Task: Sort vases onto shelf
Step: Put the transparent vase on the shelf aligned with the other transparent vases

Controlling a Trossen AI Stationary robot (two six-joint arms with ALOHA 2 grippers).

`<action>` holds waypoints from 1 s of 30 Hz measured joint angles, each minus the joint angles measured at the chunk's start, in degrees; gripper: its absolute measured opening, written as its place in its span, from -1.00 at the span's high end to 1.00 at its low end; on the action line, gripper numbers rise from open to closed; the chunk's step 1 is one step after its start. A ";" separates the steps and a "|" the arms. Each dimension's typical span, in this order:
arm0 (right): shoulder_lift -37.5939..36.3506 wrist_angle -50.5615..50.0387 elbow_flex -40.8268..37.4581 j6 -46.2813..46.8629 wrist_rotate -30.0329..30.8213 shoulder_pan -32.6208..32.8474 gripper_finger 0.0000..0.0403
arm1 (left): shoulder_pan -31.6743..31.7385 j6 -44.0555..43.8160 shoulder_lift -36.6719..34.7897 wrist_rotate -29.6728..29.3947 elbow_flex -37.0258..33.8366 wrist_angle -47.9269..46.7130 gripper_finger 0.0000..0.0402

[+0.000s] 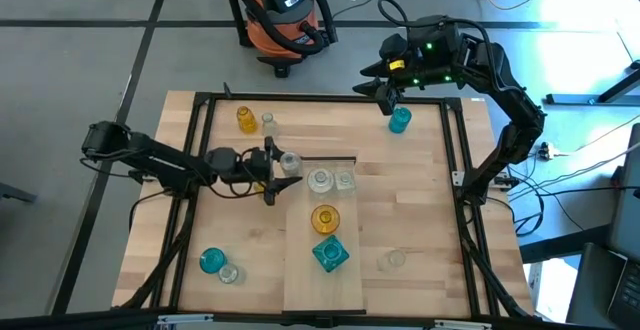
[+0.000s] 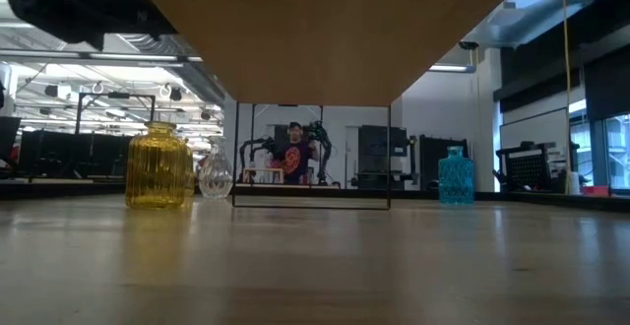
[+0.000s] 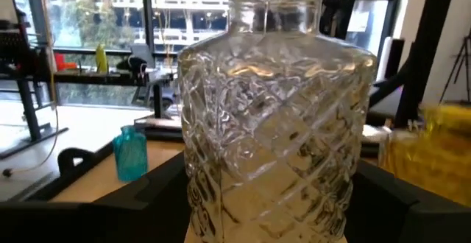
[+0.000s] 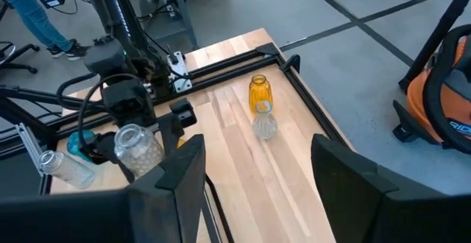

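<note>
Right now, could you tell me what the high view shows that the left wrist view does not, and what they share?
Only the high view shows the shelf carrying clear, amber and teal vases, plus the right gripper, open and empty beside a teal vase. Only the left wrist view shows the diamond-cut pattern on the clear vase. Both show that clear vase between the left gripper's fingers.

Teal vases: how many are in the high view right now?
3. A square teal vase stands on the shelf. A round teal vase is on the table's near left. A third teal vase is far right. None appears hidden.
</note>
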 joint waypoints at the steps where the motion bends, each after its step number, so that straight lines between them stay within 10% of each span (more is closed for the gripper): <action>1: 0.00 -0.01 0.00 0.01 0.00 0.00 -0.02 | 0.00 -0.01 0.01 0.00 0.46 -0.06 -0.32; 30: 0.02 -1.41 0.00 0.43 -1.29 0.02 -0.02 | -0.61 -0.11 -0.07 2.61 2.14 -3.18 -0.28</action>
